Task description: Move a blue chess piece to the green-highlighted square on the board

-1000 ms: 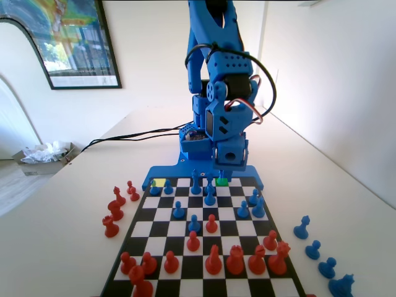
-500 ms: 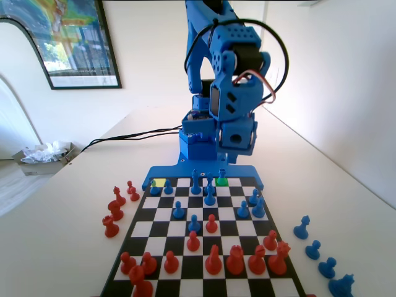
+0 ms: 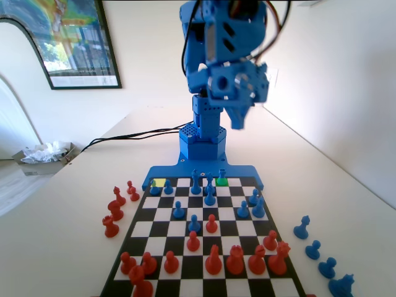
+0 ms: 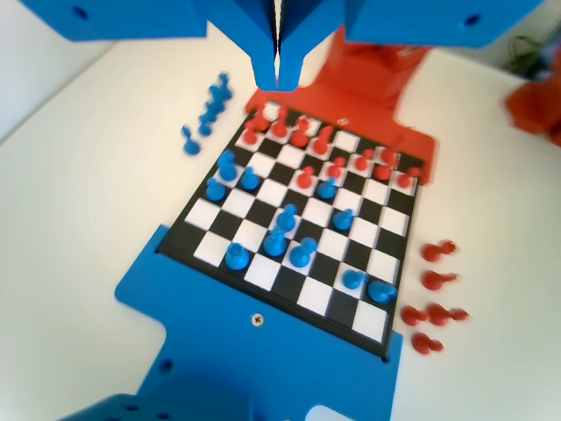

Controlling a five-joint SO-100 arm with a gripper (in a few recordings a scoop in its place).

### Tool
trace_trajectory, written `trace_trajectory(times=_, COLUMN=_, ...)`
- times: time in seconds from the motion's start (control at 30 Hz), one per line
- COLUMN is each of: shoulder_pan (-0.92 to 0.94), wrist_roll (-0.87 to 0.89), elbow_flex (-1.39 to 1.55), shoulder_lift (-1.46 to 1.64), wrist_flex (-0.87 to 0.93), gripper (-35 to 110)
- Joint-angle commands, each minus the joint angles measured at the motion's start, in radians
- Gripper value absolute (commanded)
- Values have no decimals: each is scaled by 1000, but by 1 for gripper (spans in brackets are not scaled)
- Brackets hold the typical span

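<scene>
Your gripper [image 3: 238, 117] is up high above the board [image 3: 204, 232], jaws pinched together with nothing between them, confirmed in wrist view [image 4: 278, 79]. Blue chess piece [image 3: 222, 176] stands upright on the green-highlighted square [image 3: 221, 182], back row by the blue bar, well below the gripper

Framed poster [image 3: 73, 38]: on the wall, upper left of the fixed view.
Cardboard box [image 3: 45, 156]: left edge, mid-height, crumpled white paper inside.
Black cables [image 3: 133, 135]: trailing across my worktop [image 3: 55, 235] from centre towards the left.
Red pieces off-board [image 3: 117, 207]: clustered lower left of the fixed view.
Red pieces on squares [image 3: 213, 260]: bottom centre rows.
Spare blue pieces [image 3: 318, 257]: lower right, on the worktop.
</scene>
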Motion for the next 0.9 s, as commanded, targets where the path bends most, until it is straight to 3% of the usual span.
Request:
trace_trajectory(times=0.0, shoulder_pan=29, wrist_roll=20, elbow_flex=-123, shoulder_lift=91, wrist_flex=61, gripper=1)
trace_trajectory(times=0.33, shoulder_pan=78, wrist_roll=67, elbow_flex=35, shoulder_lift=414, wrist_flex=106, gripper=1)
trace_trajectory(times=0.87, shoulder_pan=104, wrist_roll=104, elbow_flex=115, shoulder_lift=603, wrist_flex=35, gripper=1)
